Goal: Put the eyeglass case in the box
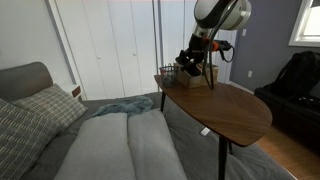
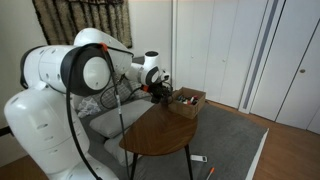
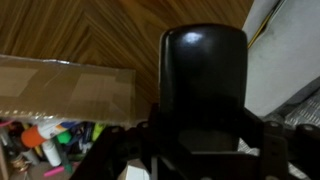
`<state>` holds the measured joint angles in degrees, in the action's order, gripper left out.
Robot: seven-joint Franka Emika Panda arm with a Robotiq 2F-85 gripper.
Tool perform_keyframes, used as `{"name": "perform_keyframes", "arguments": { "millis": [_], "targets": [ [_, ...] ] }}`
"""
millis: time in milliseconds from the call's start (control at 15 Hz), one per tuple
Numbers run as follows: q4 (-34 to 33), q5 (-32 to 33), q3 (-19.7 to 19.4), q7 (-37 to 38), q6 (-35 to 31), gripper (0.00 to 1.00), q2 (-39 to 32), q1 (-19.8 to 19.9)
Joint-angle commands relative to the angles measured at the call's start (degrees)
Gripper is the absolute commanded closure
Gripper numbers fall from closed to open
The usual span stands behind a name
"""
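The eyeglass case (image 3: 205,75) is a glossy black oblong that fills the middle of the wrist view. My gripper (image 3: 205,140) is shut on it and holds it above the wooden table (image 3: 130,30). The tan cardboard box (image 3: 65,90) lies just to the left of the case in the wrist view, with coloured markers (image 3: 50,140) inside. In both exterior views the gripper (image 1: 196,55) (image 2: 160,90) hovers at the edge of the box (image 1: 186,77) (image 2: 189,100), which stands at the far end of the table. The case itself is too small to make out there.
The oval wooden table (image 1: 235,112) (image 2: 165,130) stands beside a grey bed with pillows (image 1: 45,110). White closet doors (image 1: 120,45) are behind. A dark chair or bag (image 1: 295,80) stands at the wall. A shaggy rug (image 2: 80,20) hangs behind the robot.
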<state>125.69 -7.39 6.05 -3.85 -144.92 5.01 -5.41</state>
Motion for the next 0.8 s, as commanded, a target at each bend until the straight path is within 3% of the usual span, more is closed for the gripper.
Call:
{"name": "perform_keyframes", "arguments": {
  "millis": [0, 200, 267, 733],
  "targets": [
    [-0.05, 0.44, -0.86, 0.2, -1.02, 0.29, 0.65, 0.03],
    [0.04, 0.6, -2.01, -0.22, -1.61, 0.29, 1.42, 0.99],
    [0.09, 0.6, -2.01, -0.23, -1.63, 0.54, 1.41, 1.01],
    [-7.31, 2.77, -4.13, 11.82, -7.14, 0.54, -4.27, 4.78]
  ]
}}
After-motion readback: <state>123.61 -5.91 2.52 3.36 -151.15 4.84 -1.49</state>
